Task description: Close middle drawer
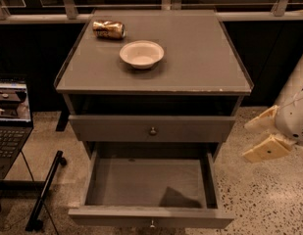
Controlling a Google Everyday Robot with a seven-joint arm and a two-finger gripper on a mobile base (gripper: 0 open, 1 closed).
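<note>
Middle drawer [146, 182] standing pulled far out beneath shut upper drawer [112, 129]. Gripper [246, 141] hovering right of cabinet [200, 58], apart from drawer, fingers spread wide, gripping nothing. White bowl [141, 54] and tipped can [108, 29] sitting on top.

view: high front, angled down | near cabinet [200, 53] | end effector [246, 142] right edge

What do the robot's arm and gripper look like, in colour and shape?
The gripper, at the right edge beside the middle drawer, has two flat, cream, wedge-shaped fingers on a rounded white wrist with small holes. The arm above is white too.
</note>
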